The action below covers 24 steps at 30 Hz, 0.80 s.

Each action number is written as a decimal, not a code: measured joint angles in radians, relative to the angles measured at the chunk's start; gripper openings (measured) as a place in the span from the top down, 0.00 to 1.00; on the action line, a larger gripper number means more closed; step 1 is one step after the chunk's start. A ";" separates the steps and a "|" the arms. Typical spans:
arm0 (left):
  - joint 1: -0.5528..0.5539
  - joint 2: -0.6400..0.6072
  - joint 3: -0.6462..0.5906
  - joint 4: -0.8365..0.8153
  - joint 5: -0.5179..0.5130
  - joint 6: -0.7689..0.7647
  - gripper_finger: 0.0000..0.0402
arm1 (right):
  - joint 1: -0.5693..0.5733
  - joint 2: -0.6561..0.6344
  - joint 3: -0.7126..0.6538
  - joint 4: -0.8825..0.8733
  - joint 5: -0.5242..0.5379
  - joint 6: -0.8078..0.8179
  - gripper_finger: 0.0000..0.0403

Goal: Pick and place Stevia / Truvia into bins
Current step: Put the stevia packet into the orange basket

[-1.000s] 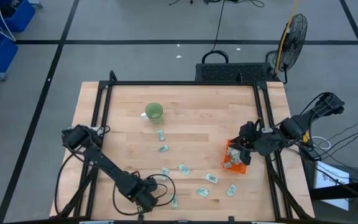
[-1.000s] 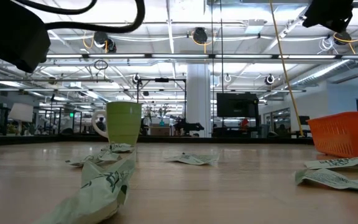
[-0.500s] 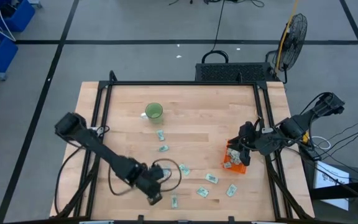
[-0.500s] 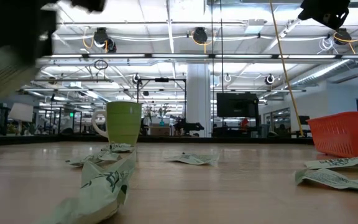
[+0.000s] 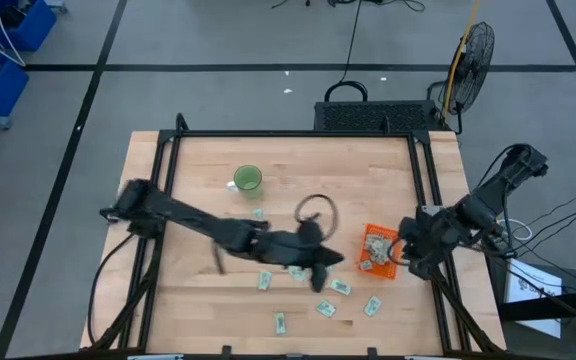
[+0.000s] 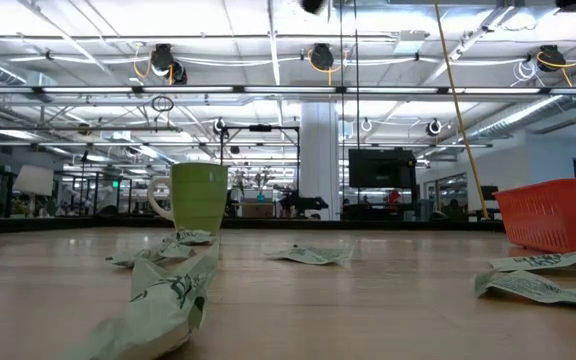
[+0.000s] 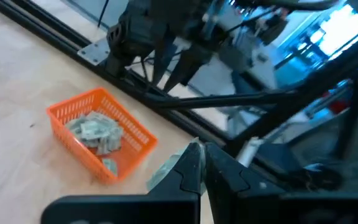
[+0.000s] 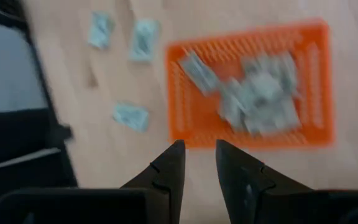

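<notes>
Several pale green Stevia packets [image 5: 340, 287] lie flat and loose on the wooden table. More are piled in the orange bin [image 5: 376, 250] at the right, which also shows in my left wrist view [image 7: 98, 134]. My left gripper [image 5: 336, 258] hangs above the table's middle, just left of the bin, shut on one packet [image 7: 169, 174]. My right gripper [image 8: 197, 155] hovers at the bin's right side [image 5: 406, 248], open, with nothing between its fingers. My left gripper pinches one packet between its two fingertips [image 7: 194, 155]. The packet's free part [image 7: 166, 177] sticks out beside and below one finger, and that finger hides the pinched part. The fingers come nearly level from the table's left, pointing at the bin. The packet is lifted clear of the table.
A green cup [image 5: 247, 179] stands upright at the far left of the middle. Loose packets lie near the front edge [image 5: 280, 322] and in front of the bin [image 5: 371, 305]. Black frame rails [image 5: 428, 190] run along the table's sides.
My left gripper has swung up from the table's near-left edge toward the right, across the middle to the bin, tipping from pointing down to nearly level. My right gripper has drawn a little away from over the bin toward the table's right edge.
</notes>
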 joint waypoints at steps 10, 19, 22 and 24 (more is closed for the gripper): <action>0.101 0.470 0.440 0.005 0.117 0.046 0.98 | 0.160 0.000 -0.001 -0.085 0.119 0.111 0.79; 0.135 0.618 0.526 -0.057 0.084 0.018 0.97 | 0.173 0.000 -0.002 -0.086 0.169 0.111 0.79; 0.141 0.621 0.526 -0.084 0.052 0.049 0.94 | 0.173 0.000 -0.002 -0.085 0.191 0.111 0.79; 0.145 0.624 0.525 -0.097 0.052 0.060 0.90 | 0.173 0.000 -0.002 -0.086 0.192 0.111 0.79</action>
